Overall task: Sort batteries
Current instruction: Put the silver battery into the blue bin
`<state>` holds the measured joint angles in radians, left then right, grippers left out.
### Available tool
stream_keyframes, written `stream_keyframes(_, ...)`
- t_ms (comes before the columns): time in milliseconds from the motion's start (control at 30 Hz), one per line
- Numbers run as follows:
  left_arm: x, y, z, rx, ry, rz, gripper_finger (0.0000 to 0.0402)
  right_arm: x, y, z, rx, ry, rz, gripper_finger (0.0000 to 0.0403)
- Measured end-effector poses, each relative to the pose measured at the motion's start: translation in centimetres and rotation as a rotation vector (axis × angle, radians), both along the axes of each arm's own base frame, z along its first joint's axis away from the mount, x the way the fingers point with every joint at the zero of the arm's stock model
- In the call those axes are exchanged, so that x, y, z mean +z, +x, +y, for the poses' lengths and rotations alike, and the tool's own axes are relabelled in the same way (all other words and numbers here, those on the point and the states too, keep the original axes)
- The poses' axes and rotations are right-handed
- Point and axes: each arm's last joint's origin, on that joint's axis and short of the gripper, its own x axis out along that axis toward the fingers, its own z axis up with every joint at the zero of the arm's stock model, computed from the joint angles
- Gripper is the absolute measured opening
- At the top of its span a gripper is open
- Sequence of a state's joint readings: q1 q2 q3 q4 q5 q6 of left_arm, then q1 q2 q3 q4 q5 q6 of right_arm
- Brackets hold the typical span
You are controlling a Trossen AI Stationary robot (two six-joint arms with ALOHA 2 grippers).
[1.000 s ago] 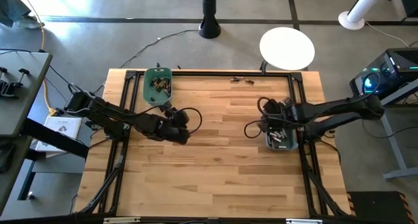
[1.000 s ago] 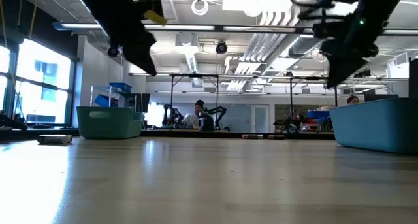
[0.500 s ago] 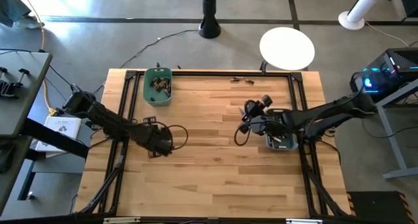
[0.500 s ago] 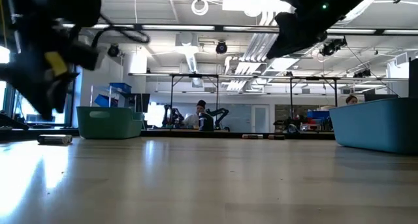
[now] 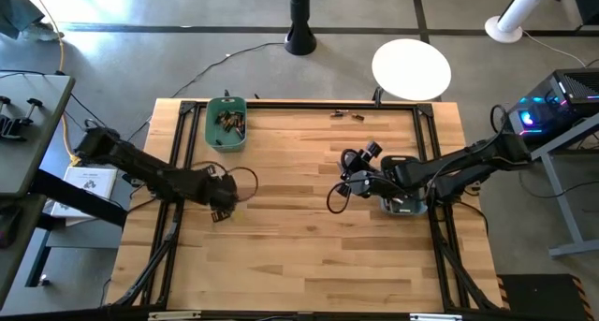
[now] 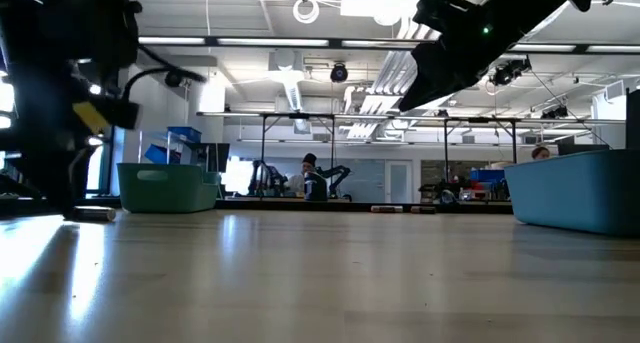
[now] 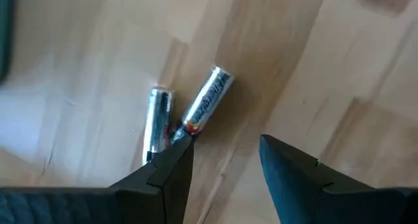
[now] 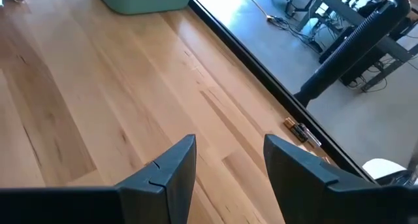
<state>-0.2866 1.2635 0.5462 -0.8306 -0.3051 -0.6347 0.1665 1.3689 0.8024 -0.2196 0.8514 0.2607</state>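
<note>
Green bin, upper left, holds dark batteries; blue bin, right, largely hidden by the arm. Left gripper, jaws apart and empty, hovers over two silvery batteries lying on the table. Right gripper, also spread and empty, hangs at centre-right.

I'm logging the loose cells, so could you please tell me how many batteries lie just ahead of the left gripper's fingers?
2. One silvery cylindrical battery lies on the wooden table; a second silvery battery lies tilted beside it, their near ends almost meeting. Others may be hidden behind the fingers.

Wood table: batteries, green bin, blue bin.
</note>
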Motion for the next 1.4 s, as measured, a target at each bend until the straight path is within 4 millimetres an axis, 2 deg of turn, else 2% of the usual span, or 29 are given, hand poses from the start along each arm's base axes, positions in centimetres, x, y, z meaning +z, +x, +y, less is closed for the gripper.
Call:
stream_keyframes(233,3.6,-1.8,0.7,-0.008,-0.067,-0.302,0.0170,0.0,0.0,0.0,0.008,-0.009,0.011,0.0174)
stream_keyframes(333,4.1,-2.6,0.9,-0.012,-0.082,-0.364,0.0170,0.0,0.0,-0.1,0.007,-0.010,0.012,0.0174)
stream_keyframes(467,3.0,-3.3,1.1,-0.045,-0.071,-0.350,0.0170,0.0,0.0,-0.1,0.008,-0.008,0.010,0.0174)
stream_keyframes(700,0.9,-2.7,0.9,-0.050,-0.080,-0.384,0.0170,0.1,0.1,-0.1,0.012,-0.012,0.009,0.0174)
stream_keyframes(1233,-1.5,-1.7,1.6,0.011,-0.026,-0.217,0.0169,0.1,0.1,0.0,0.015,-0.015,0.001,0.0174)
stream_keyframes(1400,-1.8,-1.3,1.5,0.009,-0.066,-0.207,0.0146,0.1,0.1,0.0,0.015,-0.015,0.001,0.0174)
